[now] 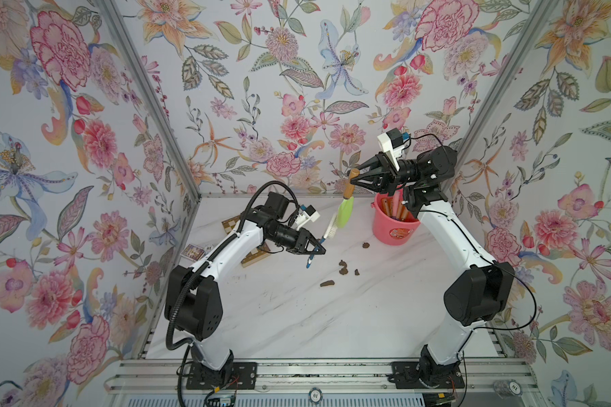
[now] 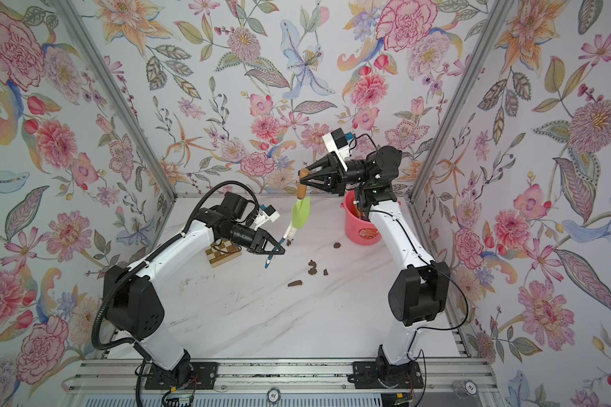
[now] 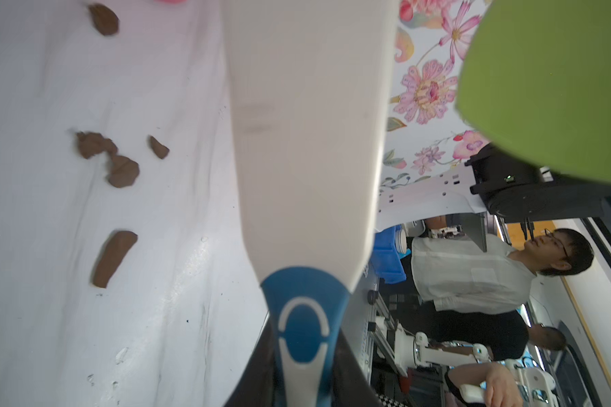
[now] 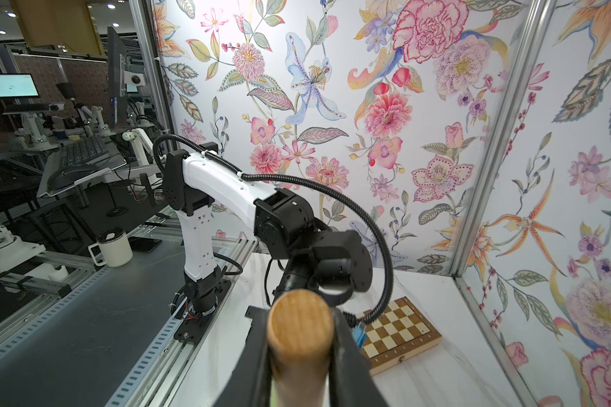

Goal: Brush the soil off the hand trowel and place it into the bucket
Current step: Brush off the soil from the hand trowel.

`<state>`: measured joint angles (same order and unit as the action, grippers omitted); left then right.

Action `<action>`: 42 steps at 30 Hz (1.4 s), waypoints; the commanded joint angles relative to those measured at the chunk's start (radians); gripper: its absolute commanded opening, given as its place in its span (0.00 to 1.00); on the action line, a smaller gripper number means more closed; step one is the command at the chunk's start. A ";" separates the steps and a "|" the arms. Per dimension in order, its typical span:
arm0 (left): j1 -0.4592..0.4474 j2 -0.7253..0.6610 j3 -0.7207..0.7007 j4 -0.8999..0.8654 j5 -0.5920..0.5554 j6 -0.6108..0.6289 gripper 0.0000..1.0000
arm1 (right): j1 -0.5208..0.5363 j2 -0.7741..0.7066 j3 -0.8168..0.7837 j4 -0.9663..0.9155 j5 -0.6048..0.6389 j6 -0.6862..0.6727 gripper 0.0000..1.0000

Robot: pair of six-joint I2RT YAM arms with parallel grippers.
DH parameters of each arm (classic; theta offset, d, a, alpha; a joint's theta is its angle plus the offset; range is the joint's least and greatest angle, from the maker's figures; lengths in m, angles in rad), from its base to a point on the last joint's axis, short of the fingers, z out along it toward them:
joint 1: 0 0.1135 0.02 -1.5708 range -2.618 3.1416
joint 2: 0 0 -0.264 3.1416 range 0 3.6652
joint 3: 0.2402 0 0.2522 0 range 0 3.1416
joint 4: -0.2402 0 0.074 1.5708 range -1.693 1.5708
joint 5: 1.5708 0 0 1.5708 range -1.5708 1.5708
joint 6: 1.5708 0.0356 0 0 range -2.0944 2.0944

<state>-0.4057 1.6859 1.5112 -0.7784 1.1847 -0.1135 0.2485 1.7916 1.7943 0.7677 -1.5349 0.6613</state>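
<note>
While the right claw [image 1: 351, 180] clenches the seemingly light, stiff green trowel [image 1: 345, 211] by its wooden handle [image 1: 349, 192], the left claw [image 1: 320, 251] grasps a white-and-blue brush [image 1: 331, 227].

A flower-papered booth opening onto a dimmer workshop.

Three walls [image 1: 297, 88] carry pale wallpaper printed with large pink, orange and blue blossoms and grey-green leaves, joined at the two back corners by slanting aluminium posts [image 1: 149, 98]. The tabletop [image 1: 314, 317] is white with faint grey marble veining, evenly and brightly lit, and edged along the front by a ribbed aluminium rail [image 1: 314, 373]. In the right wrist view the booth's open side shows a darker room. There small ceiling spots [image 4: 112, 6] glow above a lit monitor [image 4: 9, 85] and a keyboard [image 4: 82, 150] on a tilted tray. A lidded white mug [image 4: 113, 248] stands on the grey platform [image 4: 85, 317] beside the booth.
</note>
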 commanded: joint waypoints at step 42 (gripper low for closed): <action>-0.195 0.089 0.092 -0.137 -0.078 0.133 0.00 | -0.026 0.016 0.145 -0.054 0.078 0.031 0.09</action>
<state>-0.6056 1.8000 1.6226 -0.9825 1.1526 0.0517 0.2577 1.8591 1.9572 0.6926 -1.5295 0.6895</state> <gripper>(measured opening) 0.223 0.228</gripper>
